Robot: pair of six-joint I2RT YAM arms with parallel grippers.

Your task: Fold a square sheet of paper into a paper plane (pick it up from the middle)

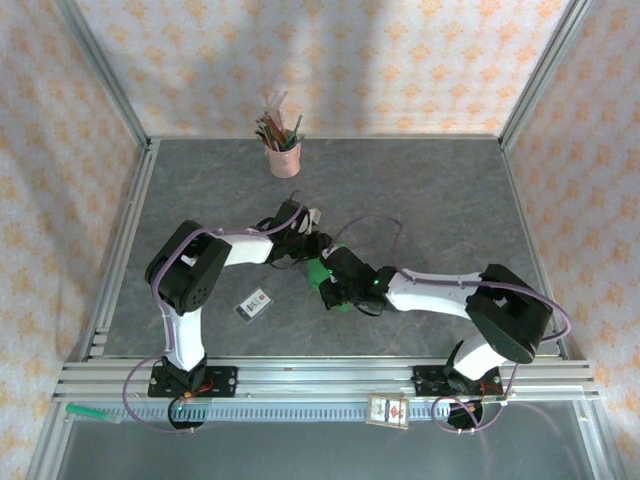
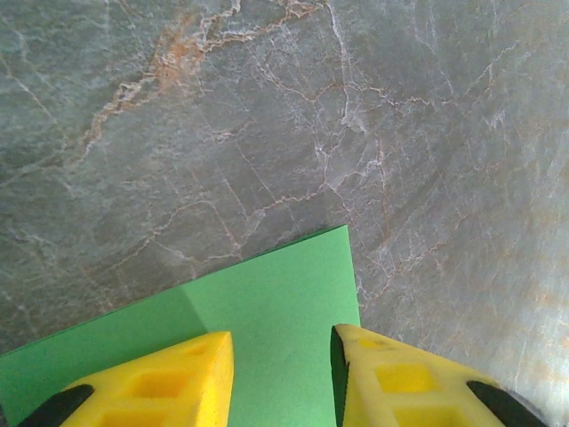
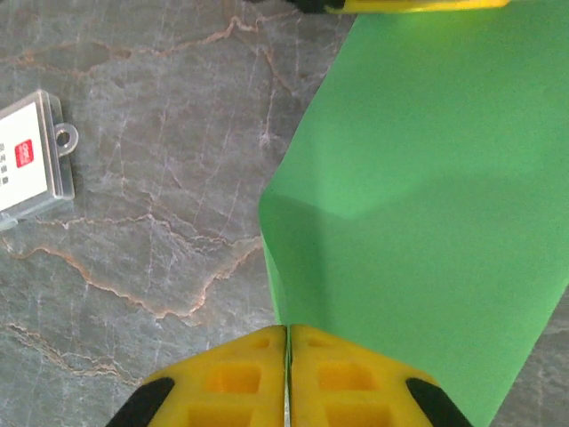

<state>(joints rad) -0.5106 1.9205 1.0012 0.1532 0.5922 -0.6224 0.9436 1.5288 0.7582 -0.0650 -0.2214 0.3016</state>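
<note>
Clenched, with its yellow fingertips pressed flat together, the right hand point(image 3: 286, 374) seemed to me to be pinching the near edge of the square sheet of paper point(image 3: 427, 178), which spread away from those fingertips as a broad green band with a soft bend across it and one side kinked inward. Opposite it, the left hand point(image 2: 280, 382) hovered released, its two fingers apart and straddling the other end of the sheet, one corner of the green poking out past them onto the grey marbled tabletop point(image 1: 430, 200). From above, the two arms met nose to nose near the middle of the tabletop, with the paper caught between them. Its longer run lay along the line from one hand to the other, so each hand had its own end right at its fingertips and neither was better placed. I judged the coming move would turn on the left hand closing or pressing down on its end while the right kept its pinch, so the crease could be drawn true. A small white card point(image 3: 31, 156) lay apart to the side, and a pink cup of pens point(image 1: 284, 158) stood well back.
</note>
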